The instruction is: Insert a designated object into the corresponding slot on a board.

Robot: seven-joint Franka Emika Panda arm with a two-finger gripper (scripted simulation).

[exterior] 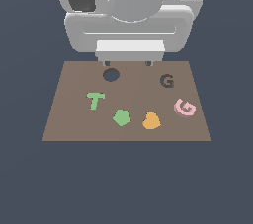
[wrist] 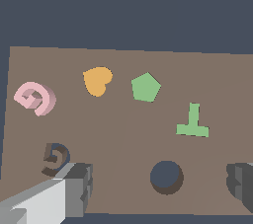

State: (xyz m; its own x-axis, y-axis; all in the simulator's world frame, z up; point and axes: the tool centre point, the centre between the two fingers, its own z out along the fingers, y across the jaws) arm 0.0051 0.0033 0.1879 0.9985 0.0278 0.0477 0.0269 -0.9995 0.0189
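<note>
The designated object, a pale pink G block [exterior: 185, 107] [wrist: 35, 97], lies flat on the brown board [exterior: 74, 124] [wrist: 123, 134] near the edge on the exterior view's right. The slot, a dark G-shaped cutout [exterior: 167, 81] [wrist: 55, 158], lies just behind the pink G, towards the arm. My gripper [exterior: 127, 63] [wrist: 159, 181] hangs open over the board's back edge, with nothing between its fingers. In the wrist view one finger [wrist: 76, 188] stands close beside the slot, and the other finger [wrist: 241, 184] is far across.
A round dark hole [exterior: 111, 75] [wrist: 166, 176] sits between my fingers' line in the board. A green T [exterior: 95, 100] [wrist: 193, 124], a green pentagon [exterior: 121, 117] [wrist: 146, 87] and an orange heart [exterior: 151, 121] [wrist: 97, 80] lie on the board.
</note>
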